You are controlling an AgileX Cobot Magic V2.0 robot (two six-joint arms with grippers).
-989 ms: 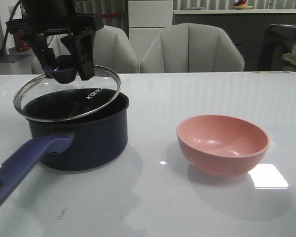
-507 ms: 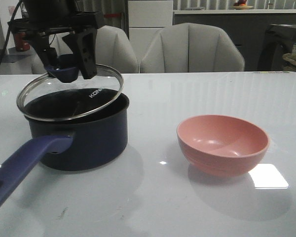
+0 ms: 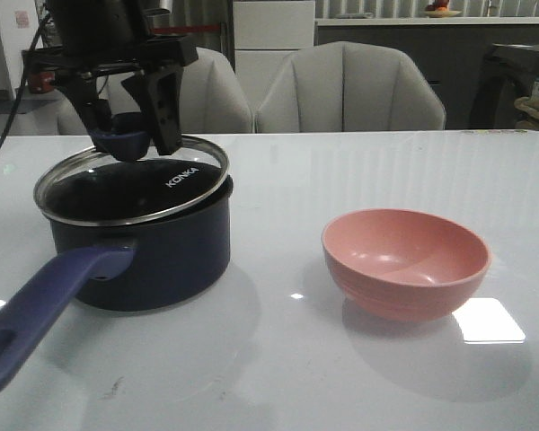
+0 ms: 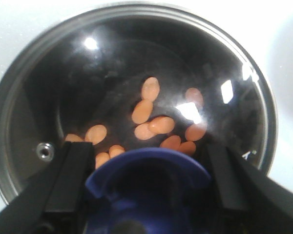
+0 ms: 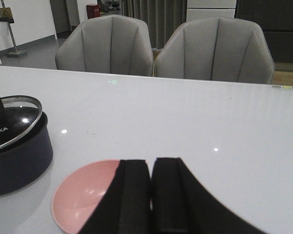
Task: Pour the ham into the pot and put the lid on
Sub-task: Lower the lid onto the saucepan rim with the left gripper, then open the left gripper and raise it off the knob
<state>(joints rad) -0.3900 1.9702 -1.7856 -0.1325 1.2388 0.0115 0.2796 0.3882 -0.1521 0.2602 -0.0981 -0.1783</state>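
Gripping the navy knob (image 3: 124, 142) of the lid (image 3: 130, 184), the left hand (image 3: 126, 135) sits at the upper left of the front frame, its two black fingers (image 3: 164, 103) closed on either side of the knob. In the left wrist view the same fingers (image 4: 68, 180) flank the knob (image 4: 149, 173) at the lower edge of the frame. The lid tilts: its near left edge is down at the rim of the pot (image 3: 144, 247), while its far right edge looks slightly raised. White "KONKA" lettering (image 3: 181, 176) shows on the glass.

Through the glass (image 4: 132, 73) in the left wrist view, the ham (image 4: 151, 119) lies on the dark floor of the pot as scattered orange-pink chunks, mostly near the middle of the frame. A small steel vent (image 4: 44, 151) sits near the lid's rim at the lower left.

The pot stands on the white tabletop (image 3: 278, 359) at the left of the front frame, its blue-purple handle (image 3: 45, 310) running toward the lower left corner.

The right hand (image 5: 150, 195) shows at the bottom of the right wrist view with its fingers (image 5: 132, 195) pressed together and nothing between them. Just beyond it is the pink bowl (image 5: 83, 192), which in the front view (image 3: 404, 260) stands right of centre, well apart from the pot, with nothing inside. Grey chairs (image 3: 350, 85) stand behind the tabletop.
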